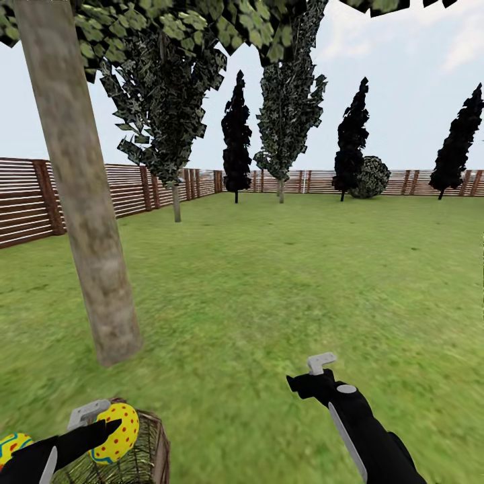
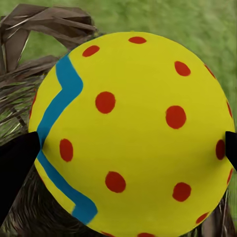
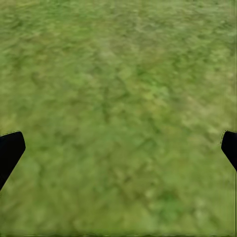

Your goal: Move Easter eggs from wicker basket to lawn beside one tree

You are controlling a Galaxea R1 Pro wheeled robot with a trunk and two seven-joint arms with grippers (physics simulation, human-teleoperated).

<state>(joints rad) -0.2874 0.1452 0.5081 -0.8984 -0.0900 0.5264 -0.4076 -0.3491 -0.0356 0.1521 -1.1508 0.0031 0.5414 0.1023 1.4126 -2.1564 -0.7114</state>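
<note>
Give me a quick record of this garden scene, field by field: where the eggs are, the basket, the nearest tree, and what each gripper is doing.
held egg: yellow egg with red dots, between the left gripper fingers, above the wicker basket
second egg: yellow egg with a teal band, at the head view's lower left edge, partly cut off
third egg: cannot tell
basket: on the lawn, beside the left arm
nearest tree: pale trunk, just beyond the basket
right gripper: open, empty, over bare grass
</note>
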